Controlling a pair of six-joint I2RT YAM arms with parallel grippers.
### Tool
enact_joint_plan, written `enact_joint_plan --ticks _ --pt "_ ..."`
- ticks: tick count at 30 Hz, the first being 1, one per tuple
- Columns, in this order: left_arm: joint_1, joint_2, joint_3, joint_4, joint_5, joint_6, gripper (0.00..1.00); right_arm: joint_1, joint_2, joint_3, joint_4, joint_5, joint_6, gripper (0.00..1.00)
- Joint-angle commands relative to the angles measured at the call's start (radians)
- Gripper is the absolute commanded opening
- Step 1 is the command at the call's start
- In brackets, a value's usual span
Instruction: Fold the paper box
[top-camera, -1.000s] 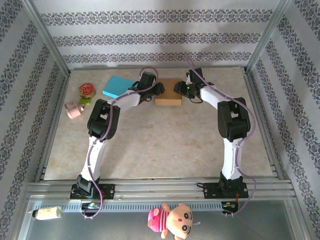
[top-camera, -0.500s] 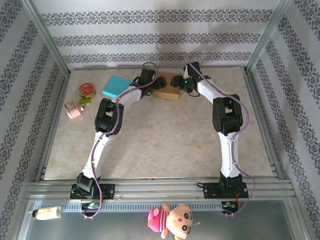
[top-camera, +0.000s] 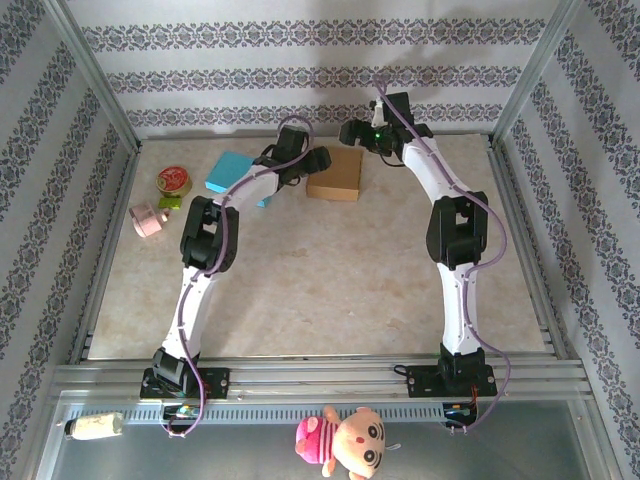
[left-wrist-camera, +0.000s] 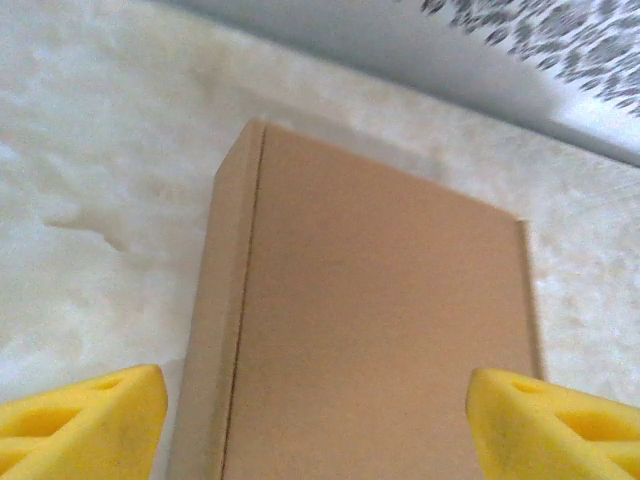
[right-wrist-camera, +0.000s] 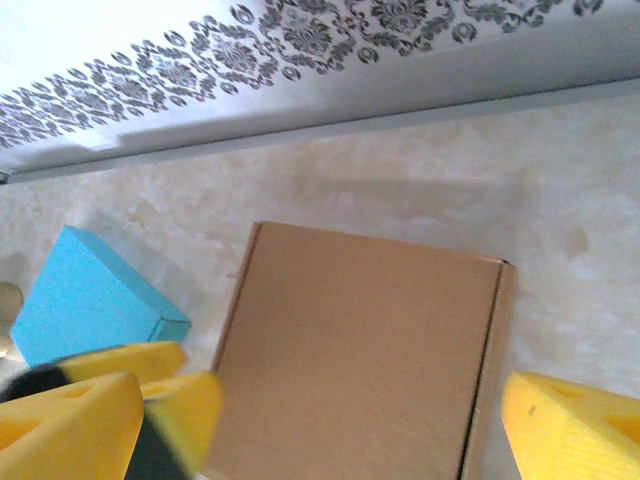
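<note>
Far back on the tabletop (top-camera: 330, 280) lies one closed brown paper box (top-camera: 336, 176), one blue box (top-camera: 232, 172) to its left. My left fingers (left-wrist-camera: 80, 420) and right fingers (right-wrist-camera: 575, 425) are spread wide, holding nothing.

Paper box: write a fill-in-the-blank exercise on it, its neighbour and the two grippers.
1. The paper box on the table is ____ in colour.
2. In the top view, the blue box lies to the ____ of the paper box.
3. The left gripper and the right gripper both have their jaws ____.
Missing words: brown; left; open.
</note>
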Motion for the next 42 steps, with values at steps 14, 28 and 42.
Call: enact_joint_plan --ticks 14,28,42 --pt "0.0 -0.916 -0.934 0.343 -0.085 0.215 0.96 0.007 -0.886 -0.989 0.415 0.31 -0.137 0.98" --pt "0.015 -1.426 -1.512 0.417 -0.598 0.468 1.0 -0.117 -0.997 -1.594 0.759 0.564 -0.332 0.98" --pt "0.057 -1.503 -1.698 0.526 -0.675 0.639 0.99 -0.24 -0.829 -1.713 1.263 0.117 -0.376 0.98"
